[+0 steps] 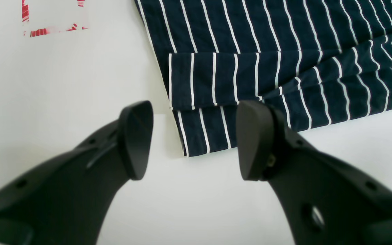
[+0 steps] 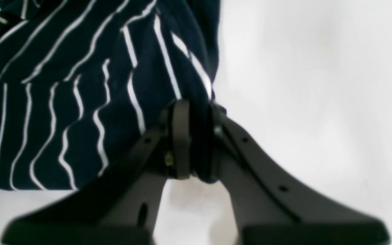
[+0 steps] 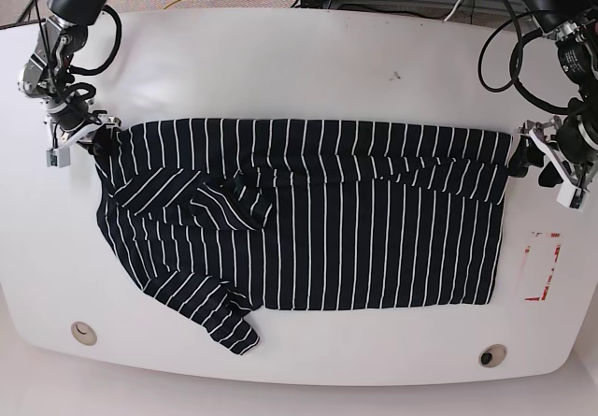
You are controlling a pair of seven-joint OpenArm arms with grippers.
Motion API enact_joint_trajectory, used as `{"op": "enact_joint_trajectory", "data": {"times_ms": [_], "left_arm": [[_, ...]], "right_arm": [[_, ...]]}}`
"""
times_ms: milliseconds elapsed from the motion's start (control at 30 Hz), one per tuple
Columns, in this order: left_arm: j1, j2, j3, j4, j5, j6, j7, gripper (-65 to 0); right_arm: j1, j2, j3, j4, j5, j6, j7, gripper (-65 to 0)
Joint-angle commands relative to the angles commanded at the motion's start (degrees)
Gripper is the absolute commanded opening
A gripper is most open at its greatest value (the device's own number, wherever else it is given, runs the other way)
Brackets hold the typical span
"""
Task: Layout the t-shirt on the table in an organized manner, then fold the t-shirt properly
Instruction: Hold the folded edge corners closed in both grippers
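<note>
A dark navy t-shirt [image 3: 318,220] with thin white stripes lies on the glossy white table [image 3: 280,51], beside a red outline mark [image 3: 542,266].

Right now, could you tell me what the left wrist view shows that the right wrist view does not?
Only the left wrist view shows the red outline mark, the left gripper open over a folded-over corner of the t-shirt. Only the right wrist view shows the right gripper shut on a bunched edge of the shirt. Both show striped fabric lying on the white table.
</note>
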Motion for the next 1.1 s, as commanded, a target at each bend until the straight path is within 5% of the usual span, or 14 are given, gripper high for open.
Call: {"op": "enact_joint_trajectory", "data": {"times_ms": [133,433,1100], "left_arm": [[-0.6,0.4,0.0,-4.1,2.6,0.0,-0.3,-28.6],[-1.5,2.0,3.6,-15.1,7.8,0.0,-9.0,-24.0],[-1.8,4.0,8.4,-25.7,19.8,0.0,-20.0,-23.5]], "right_arm": [[-0.1,0.0,0.0,0.2,0.1,0.0,0.0,-59.9],[-0.1,-0.1,0.0,0.3,0.1,0.0,0.0,-59.9],[-0.9,-0.4,0.1,2.8,0.2,0.0,0.0,-59.9]]}}
